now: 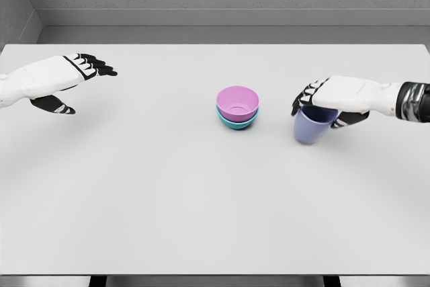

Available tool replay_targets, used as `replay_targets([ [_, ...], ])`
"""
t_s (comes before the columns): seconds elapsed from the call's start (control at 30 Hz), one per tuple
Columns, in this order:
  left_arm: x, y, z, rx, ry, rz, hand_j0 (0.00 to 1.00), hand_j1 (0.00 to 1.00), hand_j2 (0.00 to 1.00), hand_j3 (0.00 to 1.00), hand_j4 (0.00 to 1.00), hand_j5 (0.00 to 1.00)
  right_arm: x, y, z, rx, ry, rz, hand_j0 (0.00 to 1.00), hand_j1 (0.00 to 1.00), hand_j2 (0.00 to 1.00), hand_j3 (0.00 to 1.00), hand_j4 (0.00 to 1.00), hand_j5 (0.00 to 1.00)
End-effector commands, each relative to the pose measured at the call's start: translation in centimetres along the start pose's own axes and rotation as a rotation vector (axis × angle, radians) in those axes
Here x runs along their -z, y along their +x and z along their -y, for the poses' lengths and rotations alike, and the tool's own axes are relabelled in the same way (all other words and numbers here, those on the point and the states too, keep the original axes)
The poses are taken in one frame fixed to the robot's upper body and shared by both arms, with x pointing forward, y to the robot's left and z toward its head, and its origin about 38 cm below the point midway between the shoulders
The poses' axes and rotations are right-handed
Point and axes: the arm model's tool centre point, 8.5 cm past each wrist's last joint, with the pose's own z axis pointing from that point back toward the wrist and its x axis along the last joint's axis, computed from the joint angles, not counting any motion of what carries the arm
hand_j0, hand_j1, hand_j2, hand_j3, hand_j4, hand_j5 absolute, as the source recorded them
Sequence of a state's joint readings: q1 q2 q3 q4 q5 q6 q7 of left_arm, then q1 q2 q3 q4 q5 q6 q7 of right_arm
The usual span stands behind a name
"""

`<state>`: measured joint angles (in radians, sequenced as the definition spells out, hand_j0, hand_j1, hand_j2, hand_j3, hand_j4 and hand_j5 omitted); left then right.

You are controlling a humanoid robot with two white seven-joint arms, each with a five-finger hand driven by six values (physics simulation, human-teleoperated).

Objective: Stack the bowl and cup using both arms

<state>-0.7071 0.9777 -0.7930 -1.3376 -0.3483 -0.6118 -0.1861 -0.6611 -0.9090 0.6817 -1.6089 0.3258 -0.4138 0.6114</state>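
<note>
Tabletop (201,220) centre shows you a pink bowl (237,103) nested in a teal bowl (235,123). Your right robot hand (322,104) grips the rim of a lavender cup (312,128) just right of the bowls, tilted slightly. Your left robot hand (70,82) hovers far left, fingers spread, holding nothing.

head view | from the robot's head, looking down and forward | table (201,220) fills frame, mid-range
</note>
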Motion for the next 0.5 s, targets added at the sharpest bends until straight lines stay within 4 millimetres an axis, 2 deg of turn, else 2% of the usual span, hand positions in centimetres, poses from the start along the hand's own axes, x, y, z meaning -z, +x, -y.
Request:
replay_targets([
  [0.0, -0.1, 0.0, -0.1, -0.004, 0.005, -0.001, 1.00, 1.00, 1.00, 1.00, 1.00, 1.00, -0.1, -0.1, 0.1, 0.003, -0.004, -0.002, 0.72, 0.72, 0.72, 0.72, 0.72, 0.72],
  [0.3, -0.1, -0.1, -0.1, -0.005, 0.005, -0.003, 1.00, 1.00, 1.00, 1.00, 1.00, 1.00, -0.3, -0.1, 0.8, -0.008, -0.019, -0.007, 0.67, 0.67, 0.67, 0.67, 0.67, 0.67],
  [0.33, -0.1, -0.1, -0.1, -0.005, 0.005, -0.003, 1.00, 1.00, 1.00, 1.00, 1.00, 1.00, -0.3, -0.1, 0.9, -0.009, -0.020, -0.007, 0.64, 0.64, 0.64, 0.64, 0.64, 0.64],
  [0.47, -0.1, -0.1, 0.0, -0.005, 0.003, -0.002, 1.00, 1.00, 1.00, 1.00, 1.00, 1.00, -0.4, -0.2, 1.4, -0.015, -0.029, -0.006, 0.65, 0.65, 0.65, 0.65, 0.65, 0.65],
])
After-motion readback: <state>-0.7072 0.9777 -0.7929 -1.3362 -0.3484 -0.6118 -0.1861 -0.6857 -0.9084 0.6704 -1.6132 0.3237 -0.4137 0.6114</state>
